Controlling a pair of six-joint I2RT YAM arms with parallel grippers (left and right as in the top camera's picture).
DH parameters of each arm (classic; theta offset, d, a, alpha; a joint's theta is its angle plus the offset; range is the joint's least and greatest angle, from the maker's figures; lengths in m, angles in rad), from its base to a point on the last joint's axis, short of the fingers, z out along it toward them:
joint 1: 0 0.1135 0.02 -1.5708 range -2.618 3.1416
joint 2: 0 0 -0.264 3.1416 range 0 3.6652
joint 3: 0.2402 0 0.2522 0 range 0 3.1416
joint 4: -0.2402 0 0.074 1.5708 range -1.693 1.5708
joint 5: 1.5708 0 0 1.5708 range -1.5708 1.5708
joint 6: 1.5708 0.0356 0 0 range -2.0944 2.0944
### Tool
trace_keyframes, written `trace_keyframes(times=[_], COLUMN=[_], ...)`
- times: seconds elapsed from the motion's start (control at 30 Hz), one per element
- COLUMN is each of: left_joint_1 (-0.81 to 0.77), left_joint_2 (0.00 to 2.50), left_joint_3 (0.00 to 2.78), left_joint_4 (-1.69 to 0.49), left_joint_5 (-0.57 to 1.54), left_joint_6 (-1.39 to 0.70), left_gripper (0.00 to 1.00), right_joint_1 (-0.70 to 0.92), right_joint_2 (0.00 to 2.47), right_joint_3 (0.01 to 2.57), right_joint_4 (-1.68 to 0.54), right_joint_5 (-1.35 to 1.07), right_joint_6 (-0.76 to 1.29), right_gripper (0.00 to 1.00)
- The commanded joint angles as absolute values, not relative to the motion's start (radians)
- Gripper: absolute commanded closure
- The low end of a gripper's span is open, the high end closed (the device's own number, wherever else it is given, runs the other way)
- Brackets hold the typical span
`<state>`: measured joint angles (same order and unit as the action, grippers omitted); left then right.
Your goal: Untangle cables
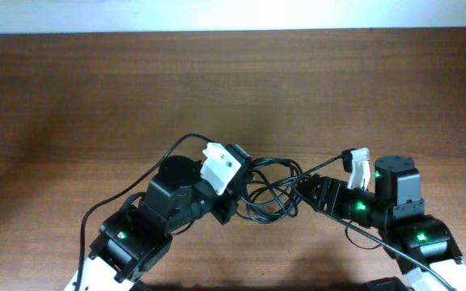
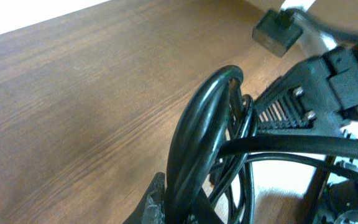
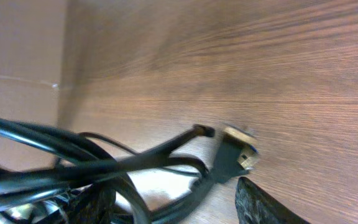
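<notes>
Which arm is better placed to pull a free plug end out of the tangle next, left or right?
Right, probably. The right gripper has its jaws apart, and two plug ends lie just ahead of it. The left gripper is shut on a loop of the cables.

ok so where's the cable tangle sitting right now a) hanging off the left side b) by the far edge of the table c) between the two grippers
c: in the overhead view the cables hang in the air between the left gripper and the right gripper.
</notes>
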<state>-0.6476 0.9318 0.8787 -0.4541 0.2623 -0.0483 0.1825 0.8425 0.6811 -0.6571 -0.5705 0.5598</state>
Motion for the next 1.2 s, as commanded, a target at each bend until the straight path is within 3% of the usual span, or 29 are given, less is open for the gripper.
trace_keyframes(times=[0.0,0.3,0.53,0.77,1.0,1.17], left_joint_1=[-0.646,-0.646,-0.646,-0.646,-0.646,-0.646], left_joint_2=[0.927,0.927,0.928,0.928,0.928,0.927], left_joint_3=[0.886,0.886,0.886,0.886,0.886,0.886], left_joint_4=[-0.43,-0.421,-0.422,-0.424,-0.439,-0.445], left_joint_5=[0.293,0.293,0.274,0.209,0.144,0.13], left_joint_6=[-0.078,-0.105,-0.107,-0.168,-0.248,-0.303], left_gripper=[1.0,1.0,1.0,1.0,1.0,1.0], right_joint_1=[0.176,0.176,0.176,0.176,0.176,0.176], right_joint_2=[0.849,0.942,0.952,0.811,0.646,0.641], right_joint_3=[0.686,0.686,0.687,0.687,0.687,0.686], right_joint_4=[-0.676,-0.723,-0.69,-0.648,-0.652,-0.723], right_joint_5=[-0.453,-0.353,-0.483,-0.648,-0.632,-0.514], right_joint_6=[0.567,0.566,0.522,0.391,0.4,0.4], right_gripper=[0.4,0.4,0.4,0.39,0.39,0.31])
